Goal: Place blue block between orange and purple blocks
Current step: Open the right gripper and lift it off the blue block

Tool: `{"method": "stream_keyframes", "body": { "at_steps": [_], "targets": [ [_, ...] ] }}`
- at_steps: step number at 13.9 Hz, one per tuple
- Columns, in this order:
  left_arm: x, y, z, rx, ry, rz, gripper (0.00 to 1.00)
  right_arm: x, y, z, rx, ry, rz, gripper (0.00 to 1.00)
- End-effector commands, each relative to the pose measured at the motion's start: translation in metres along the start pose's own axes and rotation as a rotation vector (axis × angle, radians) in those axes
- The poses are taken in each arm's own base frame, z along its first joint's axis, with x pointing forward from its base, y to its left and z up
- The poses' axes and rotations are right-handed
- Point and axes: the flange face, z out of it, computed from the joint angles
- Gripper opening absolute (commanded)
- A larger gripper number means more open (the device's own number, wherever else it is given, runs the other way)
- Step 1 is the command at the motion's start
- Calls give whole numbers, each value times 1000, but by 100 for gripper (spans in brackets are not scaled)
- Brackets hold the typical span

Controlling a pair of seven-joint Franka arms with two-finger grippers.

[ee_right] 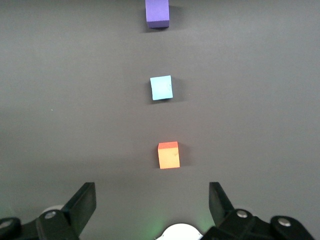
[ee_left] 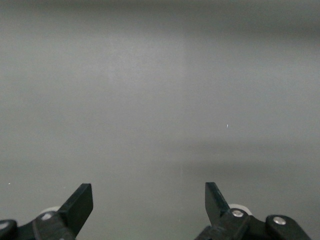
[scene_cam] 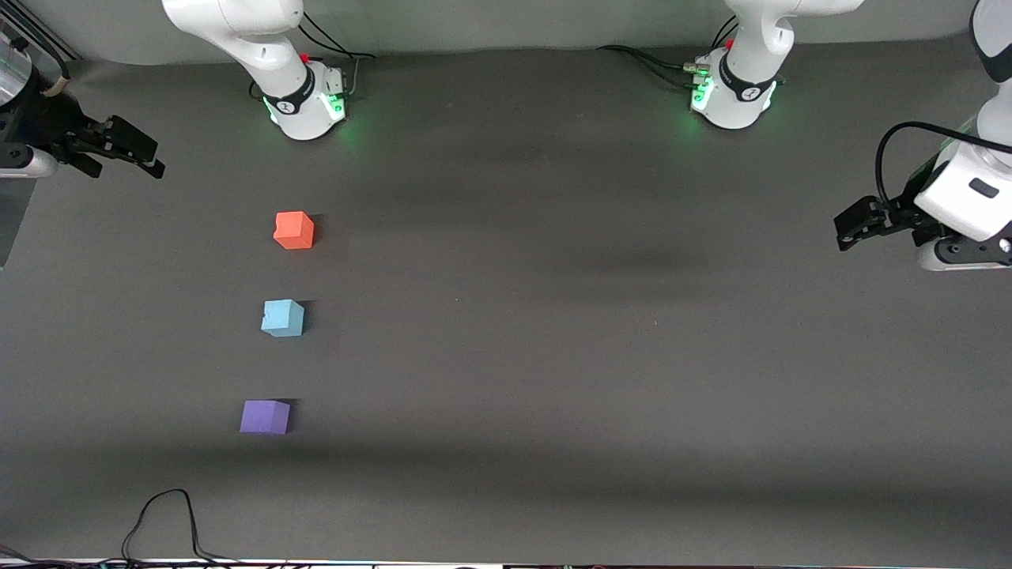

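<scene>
**Blue block already seated in the row**

With both arms drawn off to the ends of the worktop (scene_cam: 553, 356), the placing step is judged done: the small sky-blue foam cube (scene_cam: 282, 318) lies between the orange-red matte cube (scene_cam: 294, 230), farther from the camera, and the violet-purple matte cube (scene_cam: 265, 416), nearer. The right gripper (scene_cam: 130, 154) and left gripper (scene_cam: 858, 225) are held with fingers spread wide, nothing grasped. No further move appears called for beyond waiting.

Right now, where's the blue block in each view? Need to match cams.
Front view: blue block on the table, middle of a row, orange block farther from the camera, purple block nearer.
Left wrist view: not in it, only bare table.
Right wrist view: blue block in mid-picture.
Shared landmark: orange block, seen in front and right wrist views.
</scene>
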Motion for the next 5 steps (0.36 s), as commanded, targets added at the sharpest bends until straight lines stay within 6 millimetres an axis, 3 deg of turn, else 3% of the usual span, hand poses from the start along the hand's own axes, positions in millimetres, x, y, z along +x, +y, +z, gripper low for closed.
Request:
{"method": "stream_keyframes", "body": {
  "at_steps": [1, 5],
  "targets": [
    [-6, 6, -8, 7, -7, 14, 100, -19, 5, -9, -24, 13, -15, 100],
    [-6, 5, -8, 8, -9, 21, 100, -28, 1, 6, -29, 32, -16, 100]
  ]
}}
